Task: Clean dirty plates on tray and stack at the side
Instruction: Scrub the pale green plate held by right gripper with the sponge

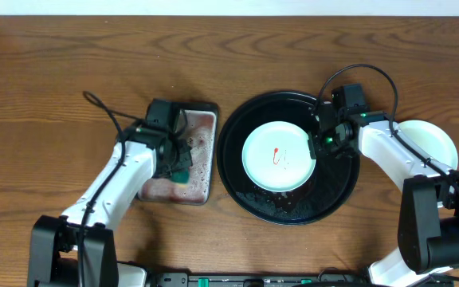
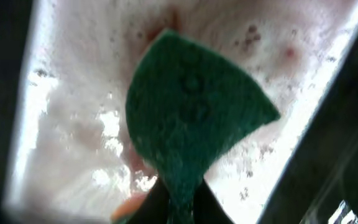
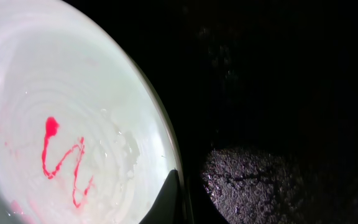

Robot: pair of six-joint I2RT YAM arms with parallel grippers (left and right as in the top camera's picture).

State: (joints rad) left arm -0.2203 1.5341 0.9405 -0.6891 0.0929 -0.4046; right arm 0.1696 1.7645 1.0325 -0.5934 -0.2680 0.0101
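Overhead: the smeared plate (image 1: 273,159) lies in the black tray (image 1: 249,195), the right claw (image 1: 317,145) at its rim.

Left wrist: the left claw (image 2: 169,202) pinches a green sponge (image 2: 191,118) over the wet sponge tray (image 2: 73,124).

Right wrist: a finger (image 3: 166,199) seemingly overlaps the rim; I cannot tell whether it grips.

Overhead straight down, wrist cams close-up; R shares plate (image 1: 261,167).

Overhead sharp, evenly lit; left wrist blurred; right dark around bright plate (image 3: 73,81)
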